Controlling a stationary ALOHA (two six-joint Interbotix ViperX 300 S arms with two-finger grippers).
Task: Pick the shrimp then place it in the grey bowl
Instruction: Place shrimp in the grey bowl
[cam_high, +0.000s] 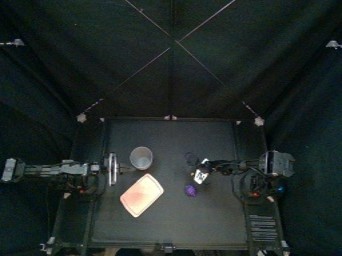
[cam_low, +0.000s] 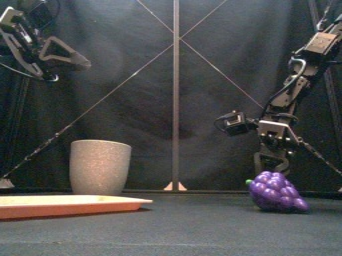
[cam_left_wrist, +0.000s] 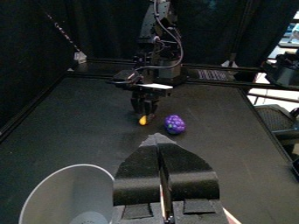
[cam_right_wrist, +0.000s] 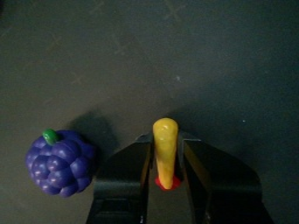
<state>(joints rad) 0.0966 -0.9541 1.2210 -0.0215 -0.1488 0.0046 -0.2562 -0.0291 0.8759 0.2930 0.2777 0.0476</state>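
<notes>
- Right tool (cam_right_wrist: 167, 156) clenched on the shrimp (cam_right_wrist: 166, 133), which stood on end between the jaws with its orange-yellow tip poking out past them.
- Shrimp in the tabletop's (cam_high: 201, 225) right half, hanging under the right tool (cam_left_wrist: 145, 98). Could not tell whether its tip touched the surface.
- Purple grapes (cam_low: 277, 190) lay on the tabletop just beside the shrimp, apart from it.
- Grey cup (cam_low: 100, 166) stood upright left of centre, well apart from the shrimp; inside looked empty.
- Pink tray (cam_high: 142, 196) lay flat in front of the cup, near the front edge.
- Left tool (cam_left_wrist: 163, 175) raised at the left near the cup, jaws closed on nothing.
</notes>
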